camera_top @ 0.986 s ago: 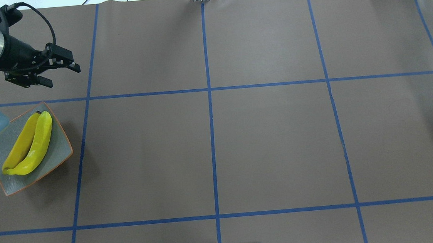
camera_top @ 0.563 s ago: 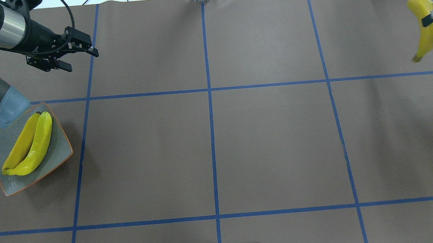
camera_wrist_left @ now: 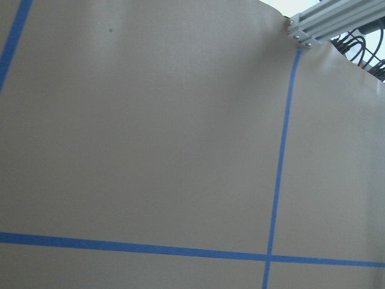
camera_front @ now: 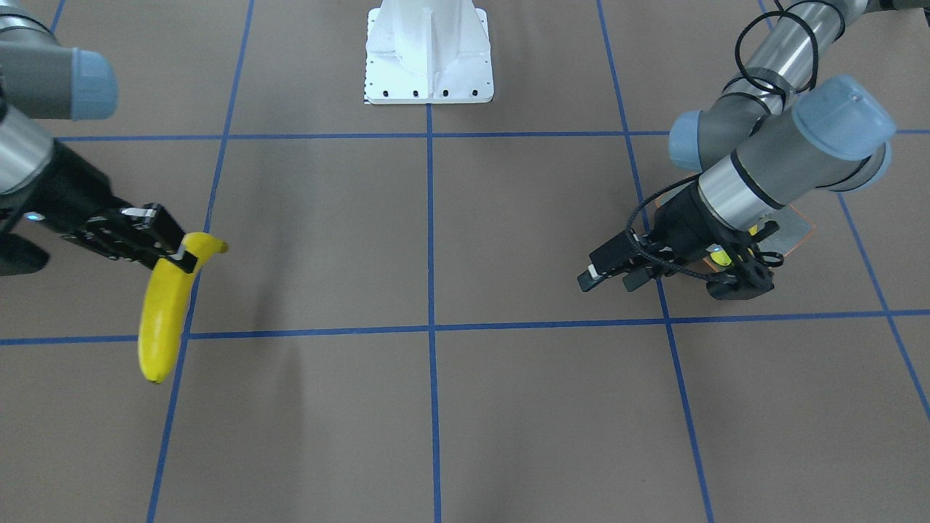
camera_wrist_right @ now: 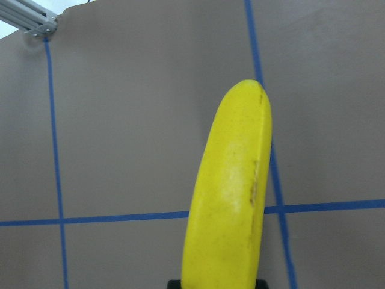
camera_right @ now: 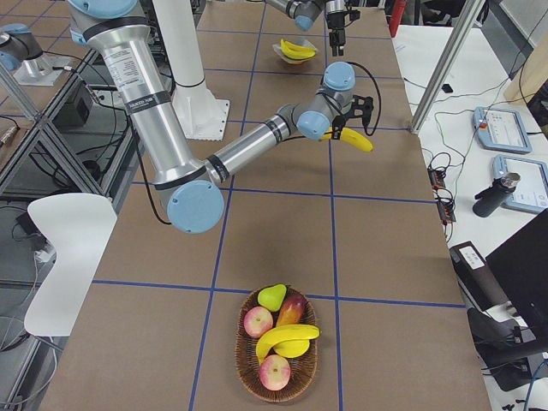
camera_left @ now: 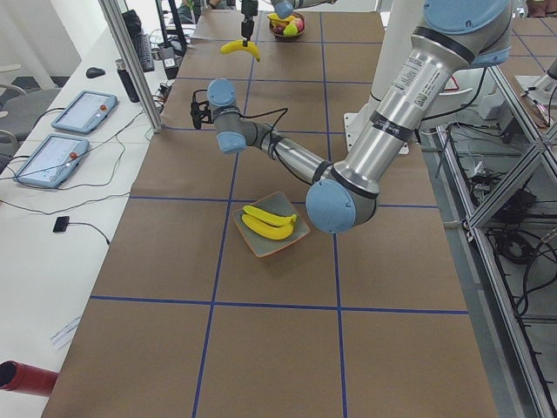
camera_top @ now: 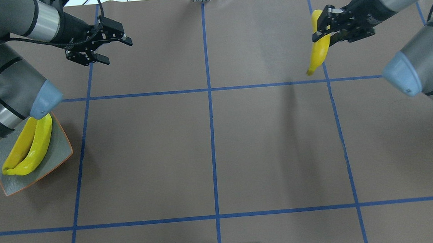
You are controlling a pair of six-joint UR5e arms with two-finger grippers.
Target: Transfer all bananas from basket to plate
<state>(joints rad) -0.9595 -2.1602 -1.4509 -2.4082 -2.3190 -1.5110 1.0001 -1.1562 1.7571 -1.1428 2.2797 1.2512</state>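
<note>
Well apart from the plate (camera_top: 58, 155), off toward the robot's right side of the brown worktop (camera_top: 210, 145), the right claw (camera_top: 321, 24) is clamped on the upper end of a hanging banana (camera_top: 319, 53). The fruit dangles nearly straight down, clear of the surface, with its soft shadow on the paper below (the right wrist camera sees it as a yellow column over a crossing of blue tape lines (camera_top: 210, 118)).

On the plate itself lie two bananas (camera_top: 29, 146), side by side and touching along their length, their curves nested together. The plate sits at the robot's left end of the worktop, partly hidden under an elbow joint of the left arm.

Just past the plate's far edge, farther from the robot, the left claw (camera_top: 116, 50) hovers above bare paper with its jaws spread wide and nothing between them. Its wrist camera shows mostly brown worktop and tape.

At the end of the worktop opposite the plate, beyond the hanging banana, stands a wicker basket (camera_right: 304, 372). A fourth banana (camera_right: 287, 334) lies in it, resting among other fruit (camera_right: 258, 322).
</note>
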